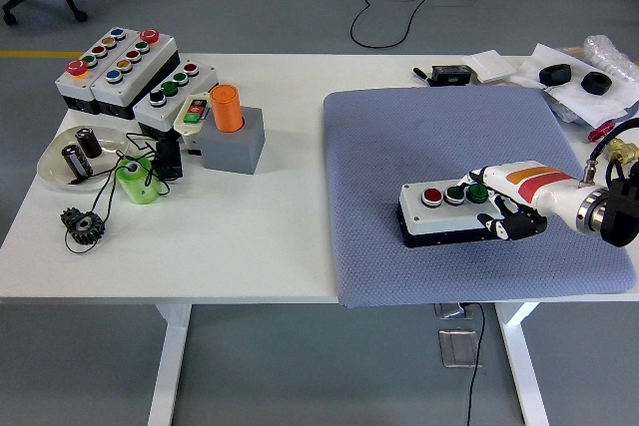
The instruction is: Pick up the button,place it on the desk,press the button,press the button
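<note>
Head view: right hand [511, 209] touching button box [445, 213] right end.

Right white-shelled hand with black fingers and orange-red stripes [511, 209] reaches in from right edge, held low, palm down, fingers curled; left arm unseen.
</note>
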